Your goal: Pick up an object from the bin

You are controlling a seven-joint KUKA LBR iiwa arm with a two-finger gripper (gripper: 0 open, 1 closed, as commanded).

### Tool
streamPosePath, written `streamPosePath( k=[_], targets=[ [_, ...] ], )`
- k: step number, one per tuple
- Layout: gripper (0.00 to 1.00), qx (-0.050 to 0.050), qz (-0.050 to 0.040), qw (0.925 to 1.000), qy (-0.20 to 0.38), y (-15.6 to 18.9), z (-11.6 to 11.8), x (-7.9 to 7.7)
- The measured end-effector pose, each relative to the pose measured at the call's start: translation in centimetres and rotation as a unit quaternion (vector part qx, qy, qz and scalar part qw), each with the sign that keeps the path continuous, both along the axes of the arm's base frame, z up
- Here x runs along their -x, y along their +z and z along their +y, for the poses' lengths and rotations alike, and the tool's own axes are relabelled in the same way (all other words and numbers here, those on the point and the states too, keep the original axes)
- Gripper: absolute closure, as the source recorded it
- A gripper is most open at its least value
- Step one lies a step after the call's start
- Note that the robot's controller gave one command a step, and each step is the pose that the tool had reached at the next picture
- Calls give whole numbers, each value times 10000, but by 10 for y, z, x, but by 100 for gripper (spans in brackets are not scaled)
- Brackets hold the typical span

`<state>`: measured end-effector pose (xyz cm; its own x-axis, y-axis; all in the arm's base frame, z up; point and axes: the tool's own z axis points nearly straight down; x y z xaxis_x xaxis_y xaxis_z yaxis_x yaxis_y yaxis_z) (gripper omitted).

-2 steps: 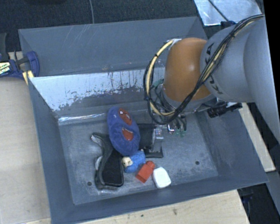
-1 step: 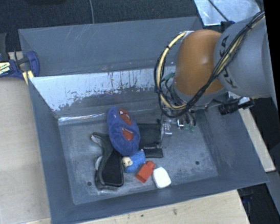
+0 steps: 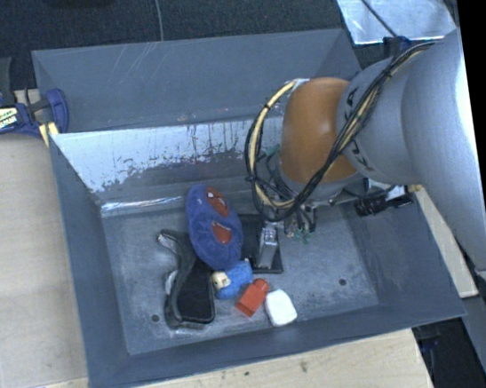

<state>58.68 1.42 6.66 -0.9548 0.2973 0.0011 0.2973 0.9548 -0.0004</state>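
My gripper point(image 3: 268, 248) hangs low in the middle of the bin, under the orange wrist cover. It is just right of a blue plush toy point(image 3: 213, 227) with red patches. A red block point(image 3: 253, 296) and a small blue piece point(image 3: 233, 286) lie just below and left of the gripper. A white rounded piece point(image 3: 281, 308) lies in front of the red block.
A black flat object point(image 3: 194, 298) lies left of the blue piece, with a small cream piece point(image 3: 221, 280) at its edge. A grey strip point(image 3: 169, 240) pokes out left of the plush toy. The arm covers the bin's right rear part.
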Motion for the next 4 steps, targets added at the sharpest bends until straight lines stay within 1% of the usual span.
streamPosePath(
  k=[1,2,3,4],
  targets=[
    [0,2,-12,10000,13,1,-1,-1],
    [100,4,-23,10000,16,2,-1,-2],
    [100,2,-42,10000,32,38,-1,-3],
    [100,1,-40,10000,50,65,-2,-5]
  ],
)
